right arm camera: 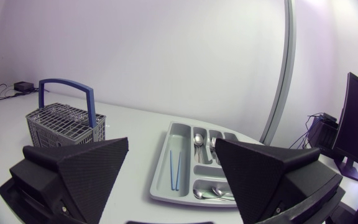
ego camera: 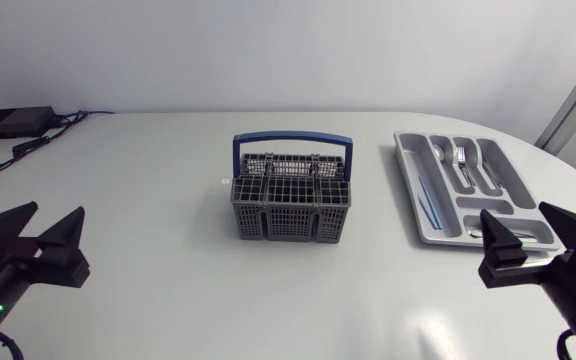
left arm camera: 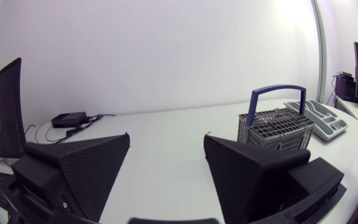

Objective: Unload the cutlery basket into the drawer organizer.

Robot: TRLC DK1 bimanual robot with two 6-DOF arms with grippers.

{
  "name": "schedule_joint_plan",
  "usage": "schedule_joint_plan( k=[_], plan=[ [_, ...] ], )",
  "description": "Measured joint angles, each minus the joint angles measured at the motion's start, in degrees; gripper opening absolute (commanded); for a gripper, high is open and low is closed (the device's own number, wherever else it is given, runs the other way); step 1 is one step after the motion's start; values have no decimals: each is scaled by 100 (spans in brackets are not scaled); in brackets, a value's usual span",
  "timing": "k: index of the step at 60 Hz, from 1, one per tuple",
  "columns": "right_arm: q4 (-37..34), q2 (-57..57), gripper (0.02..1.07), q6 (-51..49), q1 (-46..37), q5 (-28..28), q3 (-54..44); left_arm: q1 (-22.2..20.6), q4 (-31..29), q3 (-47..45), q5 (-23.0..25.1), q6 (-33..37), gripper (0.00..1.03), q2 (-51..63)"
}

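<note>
The white table (ego camera: 168, 190) carries everything. The basket (ego camera: 291, 205) stands upright near its middle, well ahead of both claws. It is ahead and inward of the left claw (ego camera: 58, 211), ahead and inward of the right claw (ego camera: 516, 210), and about as far from one as from the other. Its long side runs crosswise to both claws' reach, and the blue handle (ego camera: 291, 140) arches over it along that same line. Nothing sticks up above its grid top, and I cannot tell what is inside. The tray (ego camera: 409, 190) lies just ahead of the right claw and far across from the left, with its long axis pointing away from the right claw. Silver cutlery (ego camera: 461, 165) and blue chopsticks (ego camera: 423, 195) lie lengthwise in its slots. Both claws stand wide, with nothing between their fingers. As I judge it, either arm could go to the basket, but only the right has the tray within easy reach, so the carrying falls to it
</note>
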Motion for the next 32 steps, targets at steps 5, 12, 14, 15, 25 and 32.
schedule_joint_plan(
  k=[5, 12, 14, 15, 25, 32],
  plan=[
    [103, -195, 102, 166, -22, -20, -203, 39, 153, -269, 42, -114, 98, -214],
    [227, -474, 102, 393, -74, -92, -494, 103, 402, -649, 70, -273, 98, -535],
    [267, -551, 102, 472, -79, -111, -570, 120, 476, -754, 81, -310, 98, -625],
    [289, -595, 102, 511, -85, -114, -616, 127, 514, -815, 83, -332, 98, -673],
    [299, -715, 102, 638, -111, -131, -756, 151, 570, -977, 87, -417, 98, -815],
    [299, -726, 102, 640, -111, -131, -756, 151, 570, -977, 87, -435, 98, -820]
  ],
)
